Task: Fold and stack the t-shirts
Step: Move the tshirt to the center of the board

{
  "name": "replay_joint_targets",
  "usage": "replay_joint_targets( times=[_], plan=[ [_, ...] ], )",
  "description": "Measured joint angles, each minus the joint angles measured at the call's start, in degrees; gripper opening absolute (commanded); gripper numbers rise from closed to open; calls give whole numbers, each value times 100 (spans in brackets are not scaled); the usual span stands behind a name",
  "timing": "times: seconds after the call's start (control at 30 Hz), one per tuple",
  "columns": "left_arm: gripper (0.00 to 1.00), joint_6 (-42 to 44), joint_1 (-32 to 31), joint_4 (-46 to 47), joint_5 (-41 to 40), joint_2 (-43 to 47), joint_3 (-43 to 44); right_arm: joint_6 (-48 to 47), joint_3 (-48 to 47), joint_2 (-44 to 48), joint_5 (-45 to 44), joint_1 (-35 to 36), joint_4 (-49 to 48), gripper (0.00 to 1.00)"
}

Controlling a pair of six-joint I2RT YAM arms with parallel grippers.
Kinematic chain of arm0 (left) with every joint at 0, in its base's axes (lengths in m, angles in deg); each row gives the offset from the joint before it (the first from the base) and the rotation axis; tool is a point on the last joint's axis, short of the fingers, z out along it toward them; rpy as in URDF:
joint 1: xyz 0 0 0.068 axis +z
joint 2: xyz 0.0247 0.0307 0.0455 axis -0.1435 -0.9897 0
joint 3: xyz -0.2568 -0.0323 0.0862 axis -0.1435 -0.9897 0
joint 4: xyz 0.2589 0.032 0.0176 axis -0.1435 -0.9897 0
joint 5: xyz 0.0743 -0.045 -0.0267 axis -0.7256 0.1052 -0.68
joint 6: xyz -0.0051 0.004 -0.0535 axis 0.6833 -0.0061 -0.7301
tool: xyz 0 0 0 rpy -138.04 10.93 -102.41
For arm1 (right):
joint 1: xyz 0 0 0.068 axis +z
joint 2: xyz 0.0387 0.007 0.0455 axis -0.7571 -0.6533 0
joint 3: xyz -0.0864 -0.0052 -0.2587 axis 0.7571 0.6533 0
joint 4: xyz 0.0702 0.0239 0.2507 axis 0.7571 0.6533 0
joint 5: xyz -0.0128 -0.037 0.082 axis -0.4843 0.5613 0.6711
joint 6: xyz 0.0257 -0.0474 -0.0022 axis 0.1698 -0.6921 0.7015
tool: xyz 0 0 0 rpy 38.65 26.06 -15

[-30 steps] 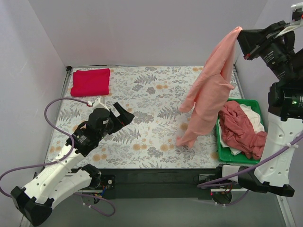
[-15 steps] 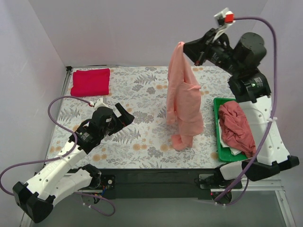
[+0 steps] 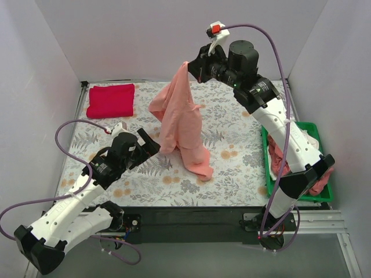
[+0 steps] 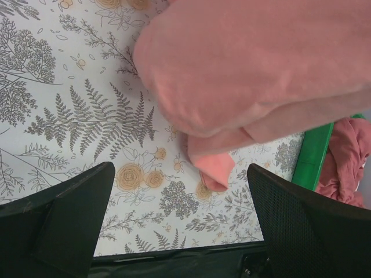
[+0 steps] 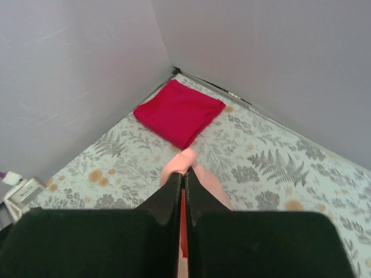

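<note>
- We take the green tray (image 3: 268, 171) as our landmark; it sits on the floral table cover (image 3: 232, 116) at the near right edge of the table.
- In the tray we see a crumpled dusty rose t-shirt (image 4: 348, 150), partly hidden in the top view by the right arm that rises in front of it.
- The right gripper (image 3: 188, 65) is raised high, up and well to the left of the tray, over the far half of the table.
- Its fingers are pressed together, and the wrist view shows a thin fold of pink cloth pinched between them.
- The salmon-pink t-shirt (image 3: 179, 121) hangs from that pinch in a long loose drape, well apart from the tray on its left side.
- The shirt's lower end reaches the table cover and lies bunched there, the part of the shirt closest to the tray.
- The left gripper (image 3: 149, 142) is low over the table on the side of the hanging shirt away from the tray, just beside the drape.
- Its fingers are spread wide with nothing between them; in its wrist view the pink cloth fills the space ahead of them, and we cannot tell whether it touches either one.
- A bright red t-shirt (image 3: 111, 99) lies folded into a neat rectangle, flat in the far left corner, diagonally across the table from the tray.
</note>
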Motion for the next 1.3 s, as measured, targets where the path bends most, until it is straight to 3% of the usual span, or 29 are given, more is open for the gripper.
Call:
replay_joint_targets(
  times=[0.33, 0.57, 0.63, 0.67, 0.73, 0.77, 0.83, 0.87, 1.03, 1.3],
  plan=[
    [98, -208, 0, -122, -109, -225, 2, 293, 2363, 354, -1991, -289, 79, 1],
    [98, -367, 0, -66, -111, -984, 2, 527, 3281, 297, -2208, -1320, 238, 1],
    [98, -409, 0, -4, -129, -1237, 2, 540, 3316, 173, -2210, -1547, 238, 12],
    [98, -424, 13, 39, -140, -1388, 2, 531, 3316, 94, -2197, -1617, 234, 23],
    [98, -417, 66, 149, -142, -1633, 9, 485, 3314, -74, -2116, -1692, 225, 36],
    [98, -404, 116, 214, -136, -1779, 24, 442, 3314, -162, -2037, -1711, 229, 51],
    [98, -369, 280, 385, -101, -2065, 55, 372, 3314, -293, -1851, -1722, 247, 69],
    [98, -348, 374, 490, -46, -2186, 55, 350, 3316, -313, -1762, -1722, 280, 83],
    [97, -195, 879, 999, 341, -2804, 55, 216, 3580, 57, -1526, -1714, 234, 88],
    [74, -28, 1189, 1668, 671, -3705, 55, 109, 5545, 1827, -885, -1711, -44, 88]
  ],
)
